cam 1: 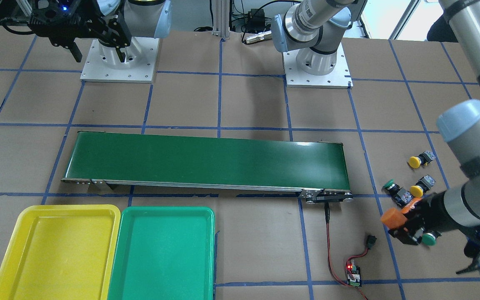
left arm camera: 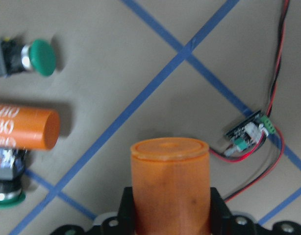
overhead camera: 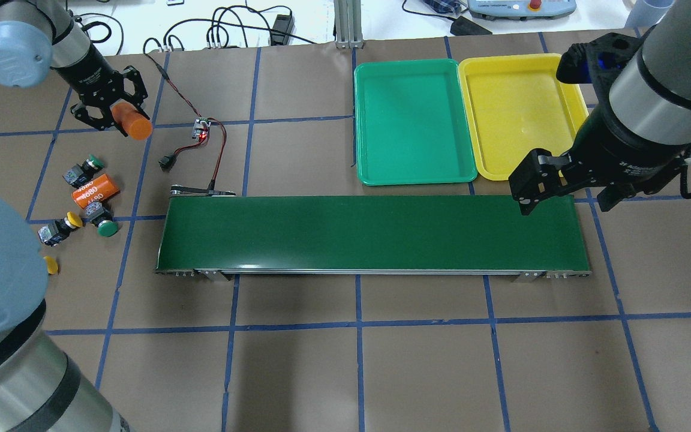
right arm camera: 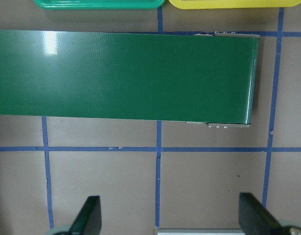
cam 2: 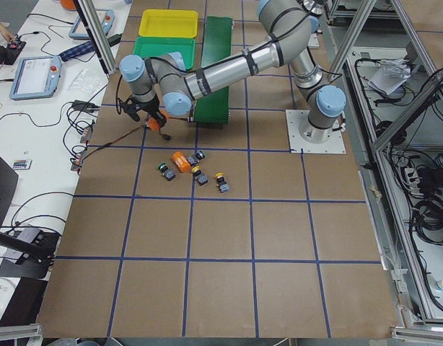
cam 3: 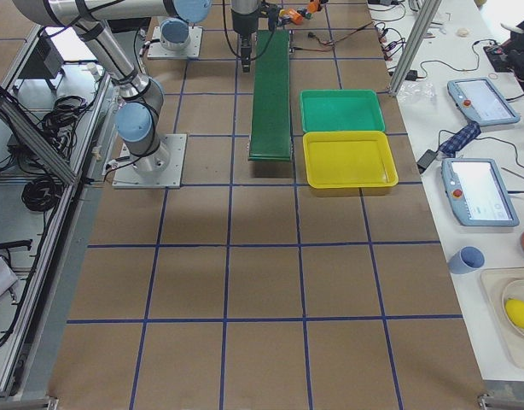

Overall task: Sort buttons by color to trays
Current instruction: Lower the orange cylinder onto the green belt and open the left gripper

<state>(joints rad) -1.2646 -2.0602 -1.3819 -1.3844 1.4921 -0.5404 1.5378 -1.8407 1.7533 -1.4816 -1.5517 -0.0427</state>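
Front-facing view: the left hand (cam 1: 404,225) is seen clamped on an orange cylinder (cam 1: 392,217), not a button. Risk no. 1: a wrong item gets sent on or sorted. All four buttons (cam 1: 414,161) lie on the counter (cam 1: 256,104) near that hand. None is in the yellow tray (cam 1: 56,254) or green tray (cam 1: 165,254). The trays are set touching, so a sloppy drop at the shared rim could land in the wrong colour.

Overhead view: the gripped cylinder is held near the wired controller board (overhead camera: 201,129); if it is lowered there, a snag is poss. A second cylinder (overhead camera: 95,190) lies btwn the buttons, just beside two. A grab there may be fouled, or the round caps nudged & rolled. The right hand (overhead camera: 567,195) is spread wide w/ nothing in it, over the belt (overhead camera: 369,234) end nearest the trays.

Left wrist view: much of the cylinder sticks out past the hand, so a slip or tilt is judged likely if it is swung fast.

Right wrist view: the fingers (right arm camera: 89,218) are parted wide, nothing btwn them. No button is seen on the belt.
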